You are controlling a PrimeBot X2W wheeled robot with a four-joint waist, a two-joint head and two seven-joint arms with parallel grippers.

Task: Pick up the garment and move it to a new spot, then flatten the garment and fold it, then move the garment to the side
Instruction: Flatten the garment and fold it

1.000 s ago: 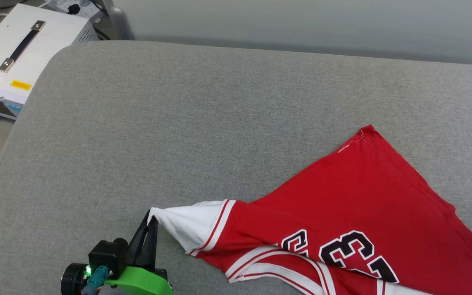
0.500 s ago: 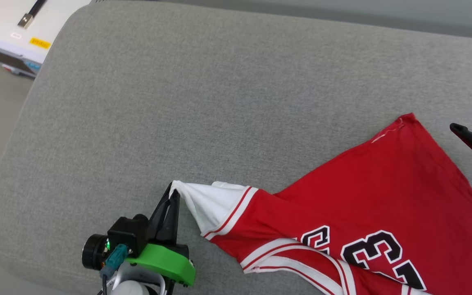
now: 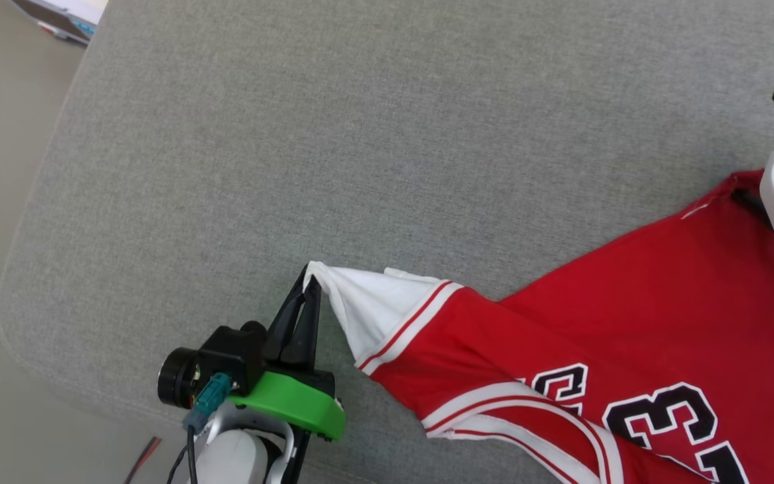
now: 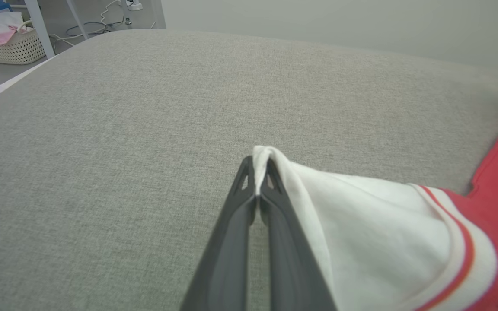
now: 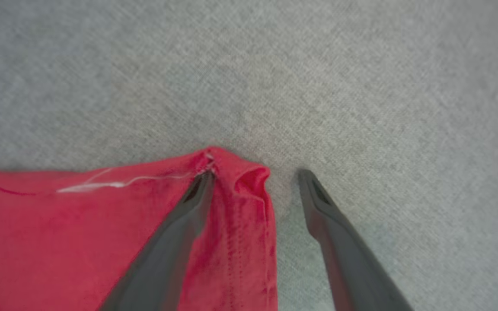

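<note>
Garment (image 3: 629,316) lies on grey cushion (image 3: 360,134); our left gripper (image 3: 311,282) is clamped on white sleeve (image 4: 361,207) tip, right gripper (image 5: 255,175) spread wide, straddling red hem corner (image 5: 249,177), gripping nothing.

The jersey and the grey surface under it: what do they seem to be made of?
The jersey: probably a soft matte knit, cotton or a blend; it drapes, bunches at its corner and shows stitched hems. The surface: matte grey woven upholstery cloth, with a fine flecked weave; its rounded edge hints at padding underneath.
</note>
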